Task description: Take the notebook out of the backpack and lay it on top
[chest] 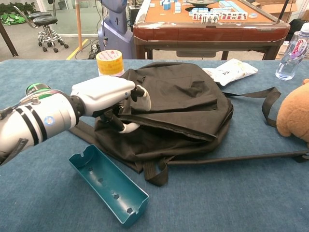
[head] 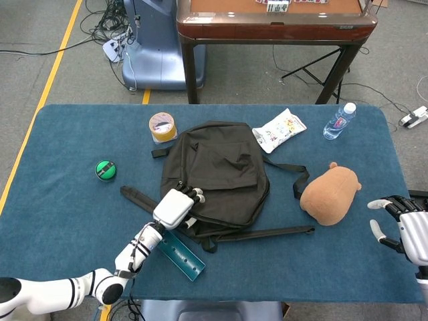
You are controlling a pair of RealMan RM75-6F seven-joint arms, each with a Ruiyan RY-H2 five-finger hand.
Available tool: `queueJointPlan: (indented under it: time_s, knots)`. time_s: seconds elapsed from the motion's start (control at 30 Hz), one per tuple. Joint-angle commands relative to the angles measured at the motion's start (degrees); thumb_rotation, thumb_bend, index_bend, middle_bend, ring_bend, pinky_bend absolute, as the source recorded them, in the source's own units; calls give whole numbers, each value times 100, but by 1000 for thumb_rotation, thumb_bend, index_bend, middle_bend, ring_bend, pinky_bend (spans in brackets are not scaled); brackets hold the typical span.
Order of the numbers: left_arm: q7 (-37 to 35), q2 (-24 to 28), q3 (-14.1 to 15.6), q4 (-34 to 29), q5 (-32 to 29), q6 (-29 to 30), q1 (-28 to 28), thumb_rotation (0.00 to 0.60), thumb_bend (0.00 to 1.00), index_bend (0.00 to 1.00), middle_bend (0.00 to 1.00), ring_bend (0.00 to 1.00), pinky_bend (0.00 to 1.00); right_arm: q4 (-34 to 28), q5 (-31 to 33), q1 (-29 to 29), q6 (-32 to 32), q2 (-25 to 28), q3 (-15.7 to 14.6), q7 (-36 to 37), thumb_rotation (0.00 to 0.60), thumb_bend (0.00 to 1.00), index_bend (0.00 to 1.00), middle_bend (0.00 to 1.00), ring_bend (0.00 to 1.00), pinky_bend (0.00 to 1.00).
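The black backpack (head: 221, 167) lies flat in the middle of the blue table, its zipper opening facing the near left edge (chest: 183, 101). No notebook shows; the inside of the bag is hidden. My left hand (head: 177, 206) rests at that opening, its fingers spread over the upper flap and its thumb low by the gap (chest: 104, 94). It is closing on the edge of that flap. My right hand (head: 409, 227) hovers at the table's right edge, fingers apart and empty, well clear of the bag.
A teal tray (chest: 108, 183) lies just in front of the backpack, under my left forearm. A tape roll (head: 162, 127) and a green disc (head: 105, 170) sit to the left. A brown plush (head: 329, 194), snack bag (head: 279, 129) and water bottle (head: 340, 121) are on the right.
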Motion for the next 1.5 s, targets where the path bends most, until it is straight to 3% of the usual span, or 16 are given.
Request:
queueJointPlan:
  time_s: [0.03,0.13,0.33,0.5,0.7,1.1,1.3,1.5]
  knots:
    - [-57,-39,-98,-54,-223,-12,-44,528,469,446,335,276,227,7,-4,2,-2,1,-1,15,600,365,403,409,295,332]
    - [-63,-37,-161,-140,-452,-58,-79,598,507,490,373,285,227,9,-34,11,-3,-6,-7,22,600,364,403,410,295,332]
    - [268,-134,-165,-79,-526,202,-165,600,589,606,492,350,234,-18,-85,26,-4,-3,-19,13,600,364,403,409,295,332]
    - [176,-252,-304,-61,-594,470,-164,600,618,725,612,465,315,-71,-175,58,-13,27,-34,-28,600,364,403,409,295,332]
    - [19,-174,-654,-341,-1050,558,-185,600,619,745,641,501,355,-195,-537,264,-300,57,-179,25,600,364,403,409,295,332]
    - [150,362,-1128,-1235,-2223,535,-376,600,619,678,642,501,362,-668,-1502,1557,-2007,-253,-442,92,600,388,403,409,295,332]
    - [273,540,-1124,-1454,-2516,672,-460,600,618,664,642,501,364,-637,-1293,2336,-3069,-811,-284,97,600,408,403,410,295,332]
    - [225,686,-1218,-1600,-2977,733,-540,600,618,653,642,501,366,-341,-681,3020,-3989,-1528,37,-34,600,407,403,410,295,332]
